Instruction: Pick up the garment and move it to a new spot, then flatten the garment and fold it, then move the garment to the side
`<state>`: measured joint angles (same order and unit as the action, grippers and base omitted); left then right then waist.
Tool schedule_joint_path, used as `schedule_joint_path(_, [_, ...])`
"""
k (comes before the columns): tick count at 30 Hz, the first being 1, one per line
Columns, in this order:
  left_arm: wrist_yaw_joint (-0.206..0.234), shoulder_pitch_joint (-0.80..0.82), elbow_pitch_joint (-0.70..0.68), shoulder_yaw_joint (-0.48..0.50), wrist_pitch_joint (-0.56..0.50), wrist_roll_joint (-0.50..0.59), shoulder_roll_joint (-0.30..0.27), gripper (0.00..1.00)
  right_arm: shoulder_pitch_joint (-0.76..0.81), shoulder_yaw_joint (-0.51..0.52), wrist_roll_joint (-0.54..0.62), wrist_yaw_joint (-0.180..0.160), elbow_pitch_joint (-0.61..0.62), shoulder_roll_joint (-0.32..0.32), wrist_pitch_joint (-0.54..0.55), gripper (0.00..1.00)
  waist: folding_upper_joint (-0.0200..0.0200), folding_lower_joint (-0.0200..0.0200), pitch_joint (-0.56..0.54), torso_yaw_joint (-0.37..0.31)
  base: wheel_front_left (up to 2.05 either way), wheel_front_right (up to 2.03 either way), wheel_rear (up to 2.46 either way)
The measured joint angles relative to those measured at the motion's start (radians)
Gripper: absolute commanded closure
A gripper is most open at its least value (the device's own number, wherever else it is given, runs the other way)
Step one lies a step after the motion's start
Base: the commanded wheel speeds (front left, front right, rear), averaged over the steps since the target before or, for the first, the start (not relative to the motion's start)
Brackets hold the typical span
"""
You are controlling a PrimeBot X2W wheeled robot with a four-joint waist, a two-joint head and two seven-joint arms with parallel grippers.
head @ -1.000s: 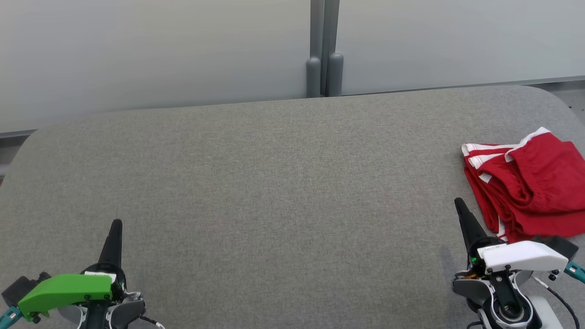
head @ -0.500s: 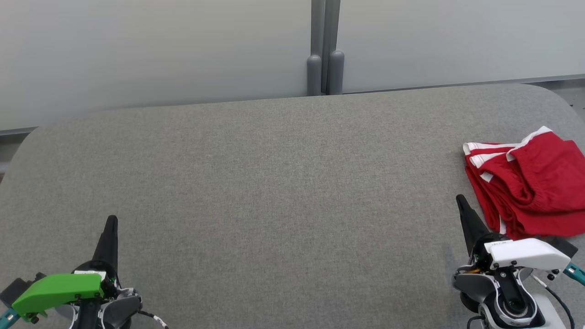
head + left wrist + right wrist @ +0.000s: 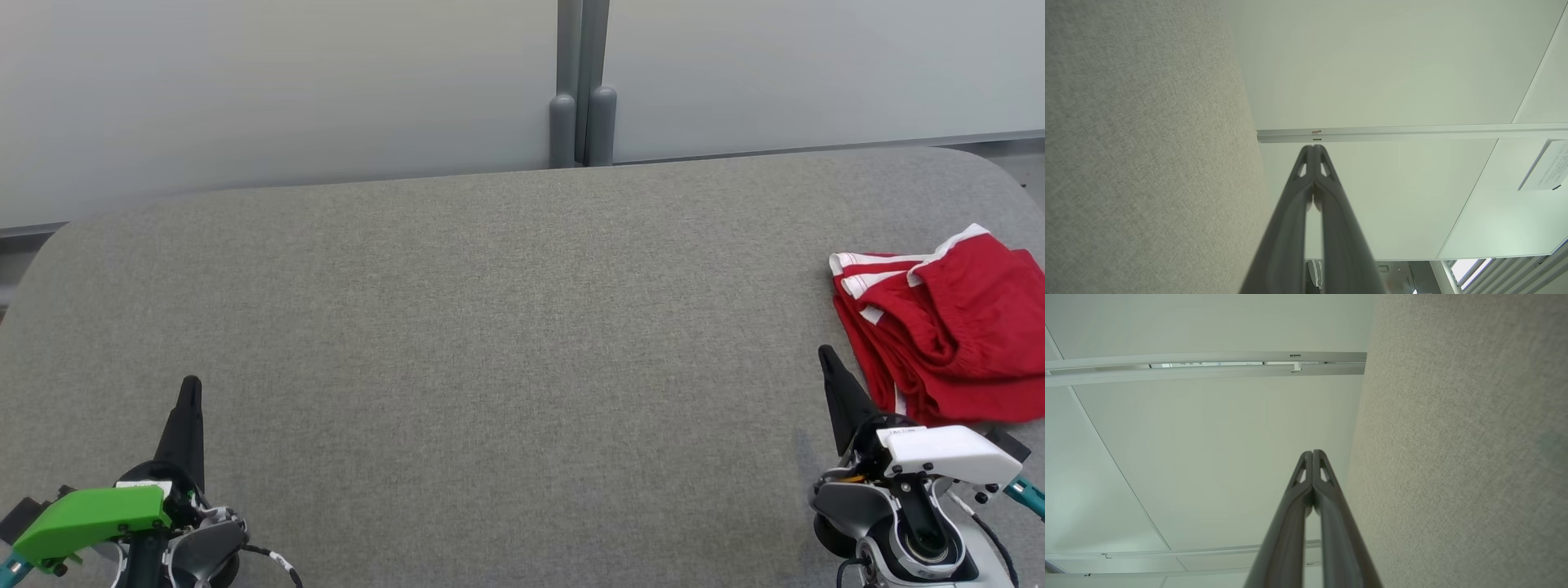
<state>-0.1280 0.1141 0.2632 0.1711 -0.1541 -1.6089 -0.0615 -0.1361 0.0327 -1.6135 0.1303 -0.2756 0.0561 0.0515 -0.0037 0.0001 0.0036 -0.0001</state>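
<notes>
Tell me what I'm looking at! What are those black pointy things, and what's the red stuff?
It's a robot with two arms. One picture is from a camera on its head, looking down at a grey table. The black points are its pinchers: the left gripper and the right gripper. The other two pictures come from cameras on its wrists, looking along those fingers. The red stuff is a garment with white trim, bunched at the table's right end. Both pinchers are shut, holding nothing.
</notes>
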Motion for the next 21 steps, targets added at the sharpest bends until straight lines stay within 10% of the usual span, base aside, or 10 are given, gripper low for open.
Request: schedule_joint_path(21, [-0.004,0.001,0.001,0.008,-0.005,-0.005,0.005,1.0,-0.003,0.004,-0.012,0.0,-0.002,-0.002,0.002,1.0,0.0,0.0,0.0,0.0,0.0,0.0,0.0])
